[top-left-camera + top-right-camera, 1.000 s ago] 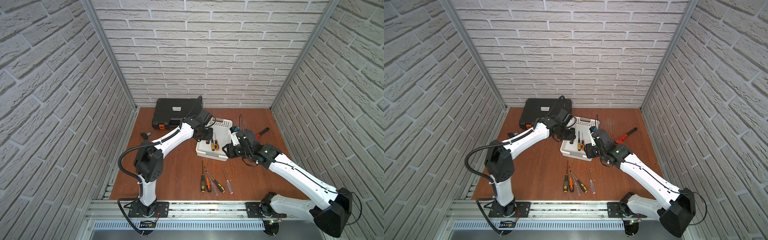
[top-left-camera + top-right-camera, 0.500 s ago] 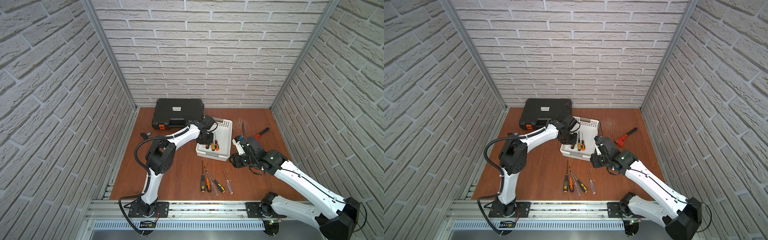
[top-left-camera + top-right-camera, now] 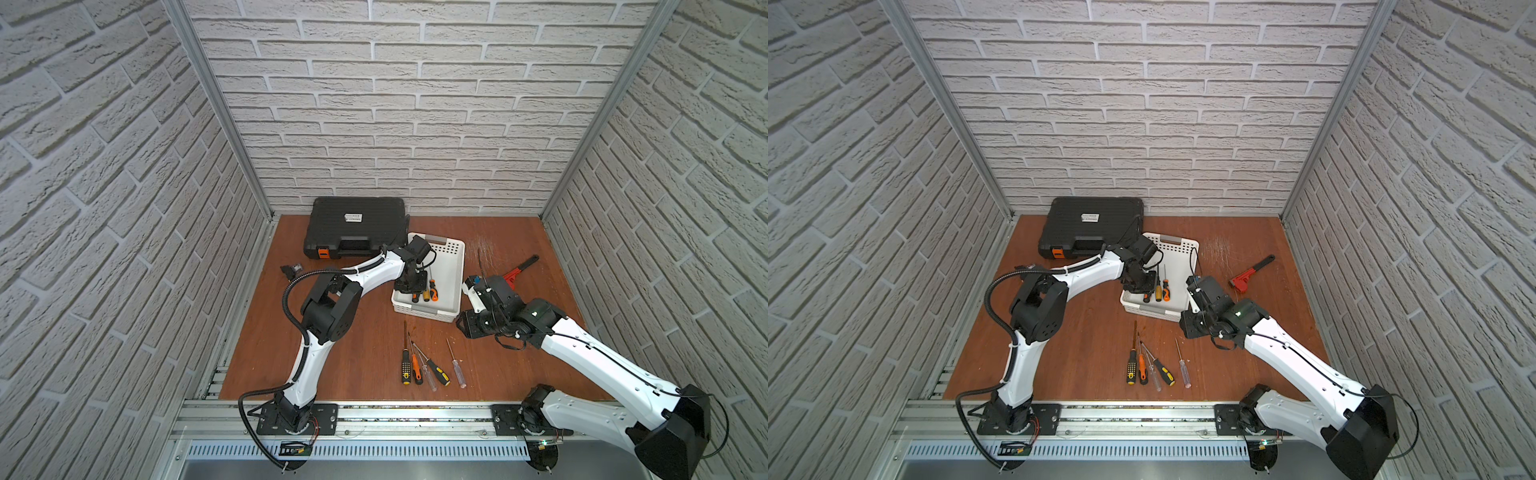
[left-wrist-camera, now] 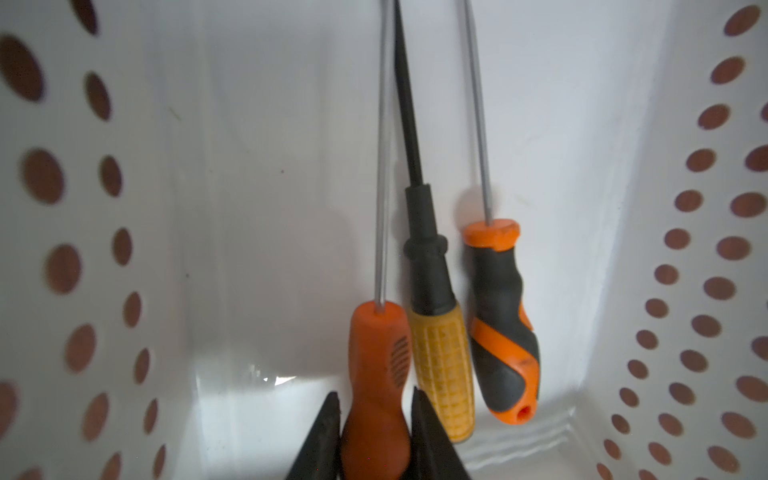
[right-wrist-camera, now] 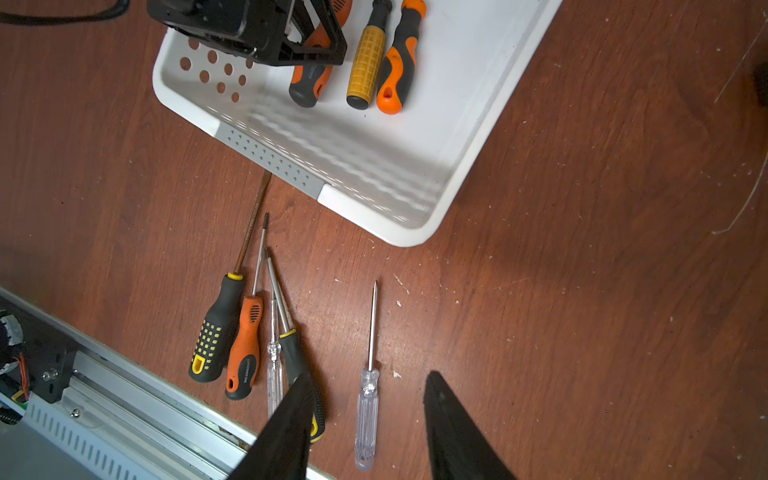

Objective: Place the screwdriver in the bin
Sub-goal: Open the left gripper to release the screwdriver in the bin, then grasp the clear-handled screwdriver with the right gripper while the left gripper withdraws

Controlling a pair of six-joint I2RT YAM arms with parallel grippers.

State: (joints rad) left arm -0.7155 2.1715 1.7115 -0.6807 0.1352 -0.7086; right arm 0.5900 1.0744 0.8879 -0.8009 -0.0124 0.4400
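The bin (image 3: 451, 246) is a white perforated basket standing mid-table. My left gripper (image 4: 376, 419) is down inside it, shut on the orange handle of a screwdriver (image 4: 376, 365). The shaft of that screwdriver runs along the bin floor. Beside it lie a yellow-handled screwdriver (image 4: 440, 365) and an orange-and-black one (image 4: 503, 345). In both top views the left gripper (image 3: 411, 286) (image 3: 1140, 286) sits over the bin's left side. My right gripper (image 5: 370, 376) (image 3: 463, 326) hangs open above the table, just in front of the bin. A clear-handled screwdriver (image 5: 368, 411) lies on the wood below its jaws.
Several loose screwdrivers (image 3: 424, 368) lie in a row near the table's front edge. A black tool case (image 3: 355, 226) stands at the back left. A red pipe wrench (image 3: 519, 270) lies to the right of the bin. A small black part (image 3: 291, 270) rests near the left wall.
The left gripper has moved nearer and lower into the bin with the orange screwdriver. The right gripper has drawn back from the bin's side toward the front.
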